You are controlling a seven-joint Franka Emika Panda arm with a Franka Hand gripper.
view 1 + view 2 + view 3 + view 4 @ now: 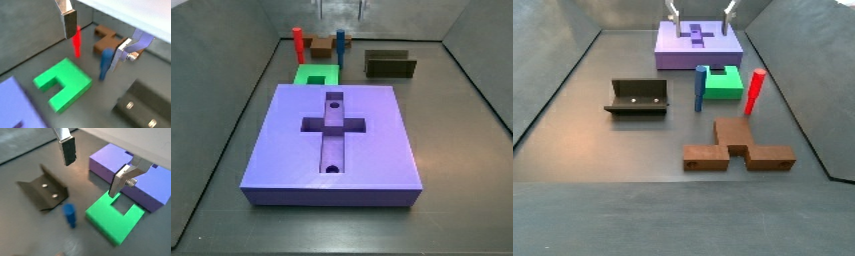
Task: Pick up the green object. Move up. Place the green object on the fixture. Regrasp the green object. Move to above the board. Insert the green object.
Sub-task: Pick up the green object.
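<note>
The green object is a bright U-shaped piece lying flat on the dark floor beside the board, a purple slab with a cross-shaped recess. My gripper hangs open well above the floor, with nothing between its fingers. In a wrist view the green object lies below and to one side of the open gripper. In a side view the gripper shows at the upper edge, above the board. The fixture, a dark open holder, stands apart from the green object.
A blue peg stands upright right next to the green object, and a red peg on its other side. An orange-brown block lies beyond them. Grey walls enclose the floor.
</note>
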